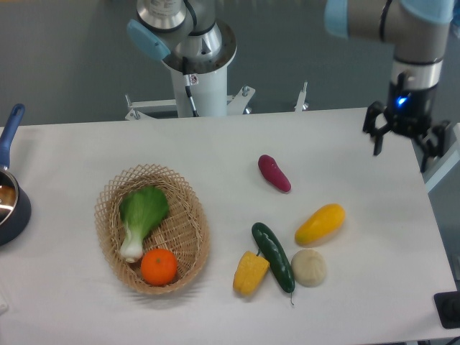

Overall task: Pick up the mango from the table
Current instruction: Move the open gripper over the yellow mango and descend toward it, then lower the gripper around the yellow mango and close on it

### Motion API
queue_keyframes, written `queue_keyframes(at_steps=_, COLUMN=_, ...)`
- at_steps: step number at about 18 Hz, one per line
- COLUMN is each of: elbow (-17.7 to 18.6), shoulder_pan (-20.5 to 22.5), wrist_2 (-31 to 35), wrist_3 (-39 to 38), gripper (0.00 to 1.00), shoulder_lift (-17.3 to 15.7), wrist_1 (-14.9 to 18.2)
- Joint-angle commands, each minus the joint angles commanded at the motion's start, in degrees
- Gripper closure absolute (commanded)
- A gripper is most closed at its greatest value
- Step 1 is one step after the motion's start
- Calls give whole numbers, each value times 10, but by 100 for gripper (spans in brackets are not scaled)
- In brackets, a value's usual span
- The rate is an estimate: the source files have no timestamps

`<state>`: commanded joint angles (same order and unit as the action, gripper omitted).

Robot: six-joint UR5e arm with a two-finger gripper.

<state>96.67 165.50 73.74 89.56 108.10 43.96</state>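
At the left edge of the table point(215, 151) sits a dark pan point(11, 205) with a blue handle, only partly in view and well to the left of the basket. The wicker basket point(188, 215) is the landmark here: an oval woven bowl on the left half of the tabletop. Inside it lie a green leafy vegetable point(142, 215) with a white stem and, just below that, an orange point(159, 267) against the near rim.

To the right of the basket, close to its lower right side, a ridged yellow corn piece point(250, 272) rests touching the dark green cucumber point(273, 256), which lies diagonally. Further right of the basket, a round pale beige ball point(309, 267) sits just beside the cucumber's lower end. Above these and to the upper right of the basket, a purple sweet potato point(274, 173) lies alone.

The mango point(320, 223) lies flat on the table well to the right of the basket, just above the beige ball and to the right of the cucumber, tilted with its higher end to the right; nothing touches it.

Farthest from the basket, over the table's right far corner, the gripper point(404, 141) hangs pointing down with its fingers spread apart and nothing between them, well apart from the mango. Behind the table, up and right of the basket, stands the white robot base point(195, 65)
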Motion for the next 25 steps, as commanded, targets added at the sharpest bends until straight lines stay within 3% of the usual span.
queue_keyframes(at_steps=8, elbow=-4, shoulder_pan=-30, wrist_2=26, wrist_3=19, gripper=0, shoulder_lift=59, wrist_1=-7)
queue_keyframes(at_steps=12, elbow=-6, shoulder_pan=-38, wrist_2=71, wrist_3=120, gripper=0, shoulder_lift=83, wrist_1=-6)
queue_keyframes(at_steps=17, elbow=-3, shoulder_pan=-45, wrist_2=72, wrist_3=130, gripper=0, shoulder_lift=99, wrist_1=-5)
queue_keyframes(at_steps=25, elbow=18, shoulder_pan=-61, wrist_2=87, wrist_3=118, gripper=0, shoulder_lift=99, wrist_1=0)
